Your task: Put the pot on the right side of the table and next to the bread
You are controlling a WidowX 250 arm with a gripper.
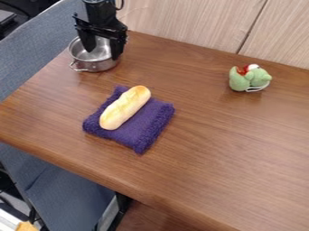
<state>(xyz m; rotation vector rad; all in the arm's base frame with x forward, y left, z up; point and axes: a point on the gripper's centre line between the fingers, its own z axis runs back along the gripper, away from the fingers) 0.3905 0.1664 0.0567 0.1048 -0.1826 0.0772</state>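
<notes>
Camera view shows the black gripper (103, 53) hanging down at the upper left, over the steel pot (93, 66). Its jaws stand apart, with part of the pot showing between them; one reaches down within the rim, while the other is by the pot's right side. Whether either one touches the metal cannot be told. The pot sits upright on the brown wooden table (211, 144), near its far left corner as seen here, with a small handle (79, 67) at its lower left. Lower in the view and a little to the right, well clear of the pot, the bread (125, 108) lies slantwise on a purple cloth (147, 124), its upper end pointing to the right. The cloth is spread flat, with thick, fuzzy borders. Over on the right, near the back of the table, sits a green plush toy (240, 81) with touches of red and white and a pale cord (258, 88) at its base. Pale wood panelling (181, 22) rises behind the table, and grey-blue fabric (36, 49) shows beyond its left edge and below its front one.
</notes>
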